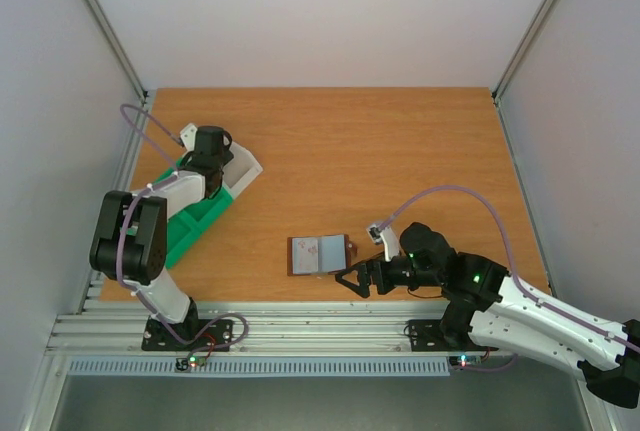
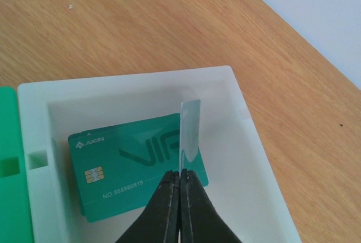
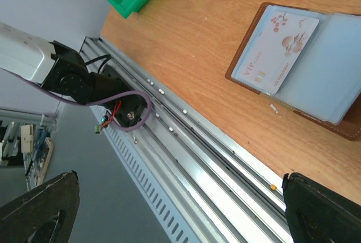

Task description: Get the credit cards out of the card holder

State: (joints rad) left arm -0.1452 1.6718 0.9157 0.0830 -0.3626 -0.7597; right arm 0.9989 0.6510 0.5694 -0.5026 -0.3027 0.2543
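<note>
The card holder lies open on the bench just ahead of my right fingers, its grey-blue inner faces up and its brown edge showing round them. A pale card with a red blossom print sits askew on the face farther from those fingers. I cannot tell whether it is tucked in a pocket or lying loose on top. My right fingers are spread wide and hold nothing, and they are apart from the card holder.

My left fingers are well away from the card holder. They are pressed together on the lower end of a thin pale card, which stands upright and edge-on beyond the tips. Under them is a white box with at least two cards lying flat on its floor, a green one on top. The held card hangs above the green card's right end. A green tray adjoins the box to the left of these fingers.

As I judge it, the task is more than half done. At least two cards are out and boxed. Another is out and needs only to be let go. The blossom card is left to draw from the card holder, and my right fingers look best placed for that. I see no other card in the card holder, though its pockets could hide one.
</note>
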